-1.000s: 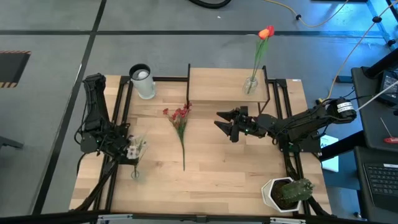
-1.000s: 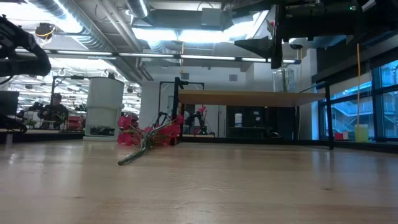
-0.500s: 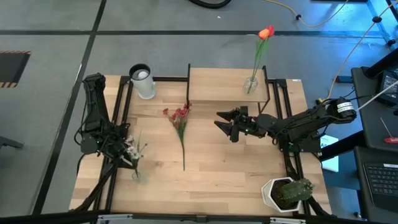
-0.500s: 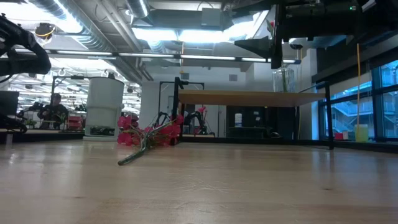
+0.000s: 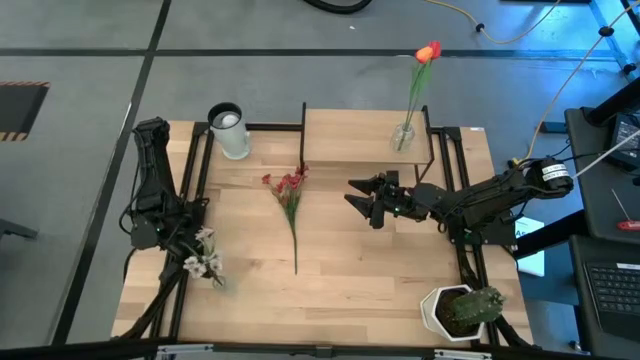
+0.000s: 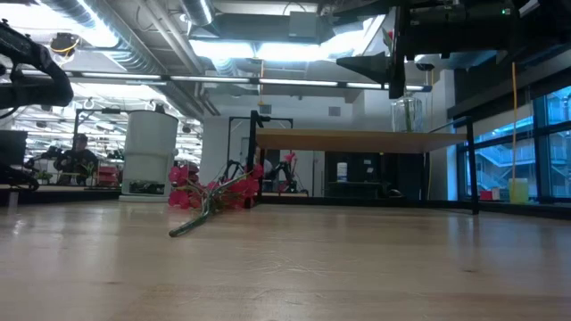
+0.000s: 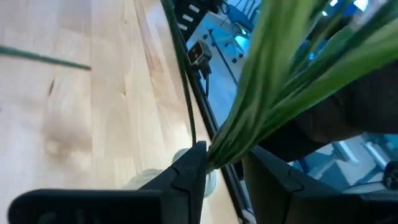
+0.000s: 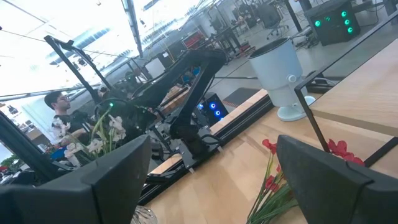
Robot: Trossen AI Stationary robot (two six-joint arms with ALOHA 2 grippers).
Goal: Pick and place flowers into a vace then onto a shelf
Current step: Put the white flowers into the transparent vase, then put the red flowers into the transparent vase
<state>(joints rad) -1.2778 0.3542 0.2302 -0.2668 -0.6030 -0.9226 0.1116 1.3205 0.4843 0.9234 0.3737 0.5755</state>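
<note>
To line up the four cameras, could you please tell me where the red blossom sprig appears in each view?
High view: red blossom sprig lies mid-table, just in front of the shelf.
Low view: left of centre on the tabletop, blossoms facing away from the camera.
Left wrist view: only a thin green stem at the frame's edge, possibly its own.
Right wrist view: near the lower edge.
Shared landmark: the shelf.

A light wooden counter (image 5: 350, 270) fills the middle of the high view, set on a grey floor (image 5: 80, 80). A green cactus in a white pot (image 5: 462, 311) stands at its near right corner. A white cylindrical device (image 5: 229, 130) stands at the far left. A yellow cable (image 5: 560, 70) runs across the floor at far right.
</note>
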